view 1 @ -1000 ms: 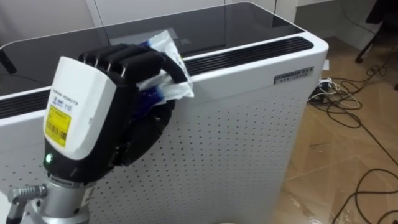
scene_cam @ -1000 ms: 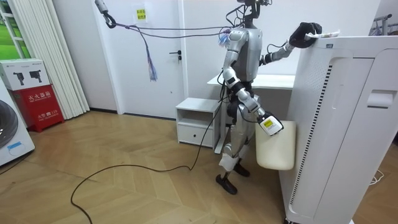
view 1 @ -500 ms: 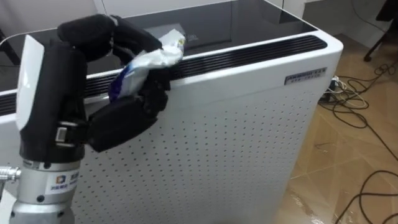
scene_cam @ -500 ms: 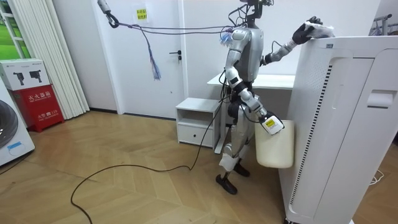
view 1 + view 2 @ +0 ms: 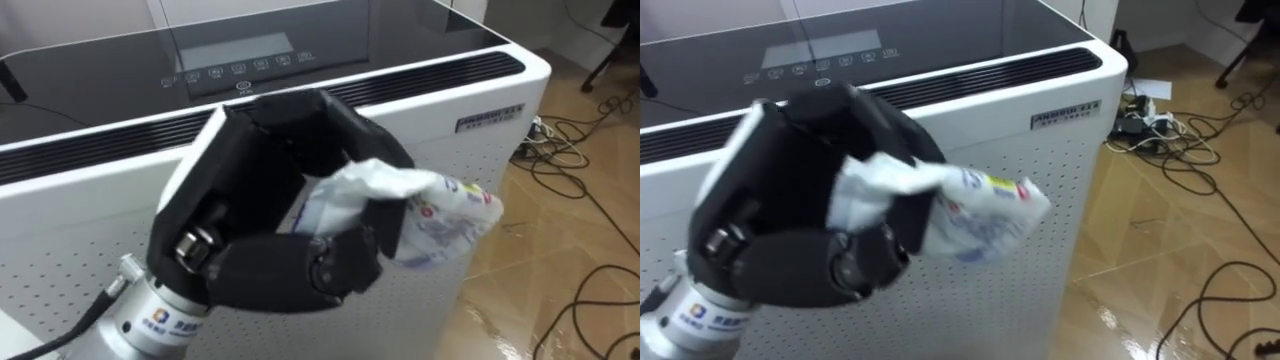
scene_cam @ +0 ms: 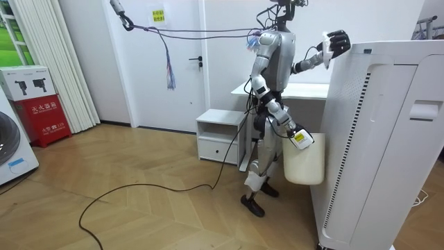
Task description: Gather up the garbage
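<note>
- I am watching the left hand (image 5: 265, 235) holding up in front of the head camera, palm turned toward me, with the fingers arching over the top and the thumb folding across below.
- Those fingers are closing round a crumpled plastic wrapper (image 5: 425, 215), white with blue and coloured print; one end is sitting in the palm and the other end is sticking out toward the robot's right.
- The wrapper is hanging in the air in front of the air purifier (image 5: 450, 150), level with its perforated front face and touching neither that face nor the top.
- Behind the hand I am seeing the purifier's dark top with its touch panel (image 5: 235, 68) and the long vent slot (image 5: 440, 75) running along the front edge.
- Dark cables (image 5: 590, 190) are lying across the wooden floor (image 5: 520, 270) past the purifier's far corner.
- In the room view the robot is standing upright beside the tall purifier, close to its side, with the left arm raised to the level of the purifier's top.
- The right hand (image 6: 299, 138) is hanging low at the robot's side, sitting at the rim of a white bin (image 6: 304, 165); I cannot tell from here how it is gripping.
- A white desk (image 6: 309, 89) is standing behind the robot, and a small white cabinet (image 6: 218, 135) is sitting on the floor toward the room view's left.
</note>
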